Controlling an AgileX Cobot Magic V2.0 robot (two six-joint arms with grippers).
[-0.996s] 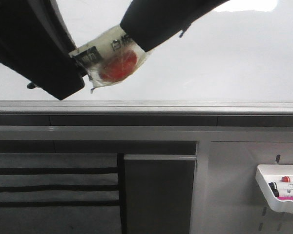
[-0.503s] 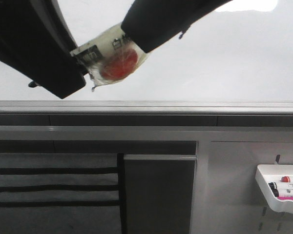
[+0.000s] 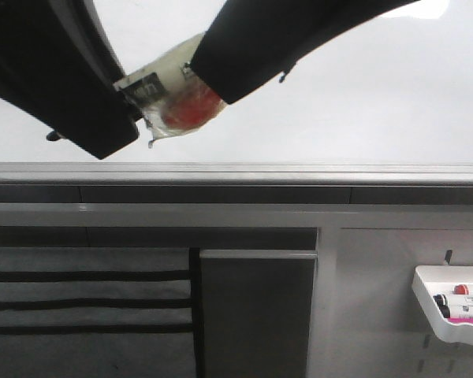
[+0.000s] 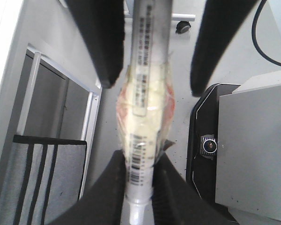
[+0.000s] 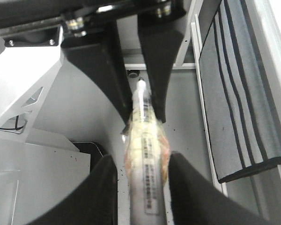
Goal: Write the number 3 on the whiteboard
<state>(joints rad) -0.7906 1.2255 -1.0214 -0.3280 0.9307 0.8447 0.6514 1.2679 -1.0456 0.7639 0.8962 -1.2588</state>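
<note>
A white marker (image 3: pixel 167 101), wrapped in clear tape over a red patch, is held in front of the whiteboard (image 3: pixel 363 94). My left gripper (image 3: pixel 134 94) is shut on the marker (image 4: pixel 143 108) near its tip end (image 4: pixel 138 161). My right gripper (image 3: pixel 213 79) is open around the marker's other end; its fingers (image 5: pixel 107 178) stand either side of the barrel (image 5: pixel 145 154) with gaps, apart from it. From the left wrist view the right fingers (image 4: pixel 107 47) flank the marker. No number 3 shows on the board.
The whiteboard's grey metal rim (image 3: pixel 299 169) runs across the front view. Below it are a grey panel (image 3: pixel 256 315) and a striped grey cloth (image 3: pixel 87 307). A small white tray (image 3: pixel 449 315) with markers hangs at the lower right.
My right arm has slid left and down along the marker, now covering more of the red taped part. The left arm and the marker have stayed put.
</note>
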